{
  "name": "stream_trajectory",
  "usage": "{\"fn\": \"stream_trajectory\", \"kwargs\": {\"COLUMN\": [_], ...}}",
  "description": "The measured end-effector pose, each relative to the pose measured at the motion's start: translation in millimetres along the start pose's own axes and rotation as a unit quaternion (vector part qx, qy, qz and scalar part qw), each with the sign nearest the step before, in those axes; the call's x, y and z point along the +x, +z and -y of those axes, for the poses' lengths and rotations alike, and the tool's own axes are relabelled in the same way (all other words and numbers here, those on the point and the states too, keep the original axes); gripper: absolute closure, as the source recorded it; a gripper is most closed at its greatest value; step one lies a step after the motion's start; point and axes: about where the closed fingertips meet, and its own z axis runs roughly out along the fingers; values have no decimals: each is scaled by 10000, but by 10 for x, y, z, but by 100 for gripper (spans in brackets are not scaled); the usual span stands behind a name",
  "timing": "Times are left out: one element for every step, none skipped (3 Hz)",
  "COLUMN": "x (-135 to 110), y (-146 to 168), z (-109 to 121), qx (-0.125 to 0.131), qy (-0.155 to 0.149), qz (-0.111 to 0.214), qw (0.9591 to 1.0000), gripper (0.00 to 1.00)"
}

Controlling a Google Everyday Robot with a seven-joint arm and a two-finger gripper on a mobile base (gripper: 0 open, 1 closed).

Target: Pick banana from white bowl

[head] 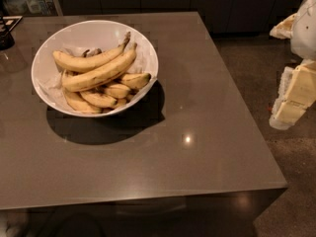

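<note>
The white bowl (pixel 74 33) sits on the far left part of the grey table, lined with crumpled white paper and holding several bananas. The banana (pixel 101 73), the longest and thickest one, lies diagonally across the top of the pile, stem end up to the right. A slimmer banana (pixel 89 60) with a dark upturned stem lies just behind it. Shorter brown-spotted bananas (pixel 101 98) lie beneath. My gripper (pixel 290 100), white and cream, hangs at the far right of the view, off the table's right edge and well away from the bowl, holding nothing that I can see.
The grey table (pixel 197 147) has its right edge near my gripper and its front edge low in view. A dark object (pixel 6 33) stands at the table's far left corner. Dark cabinets run along the back; the floor lies to the right.
</note>
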Motion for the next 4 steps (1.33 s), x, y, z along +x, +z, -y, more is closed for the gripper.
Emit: {"fn": "stream_trajectory", "kwargs": {"x": [0,-144,-595,-1076], "y": [0,-11,-69,-55], "z": [0,27,52,9], "qx": [0,158,271,231], "qy": [0,-63,-574,-1239], "qz": [0,8,9,16], "qw": [10000,9999,9980,9920], "gripper": [0,0,0,0]}}
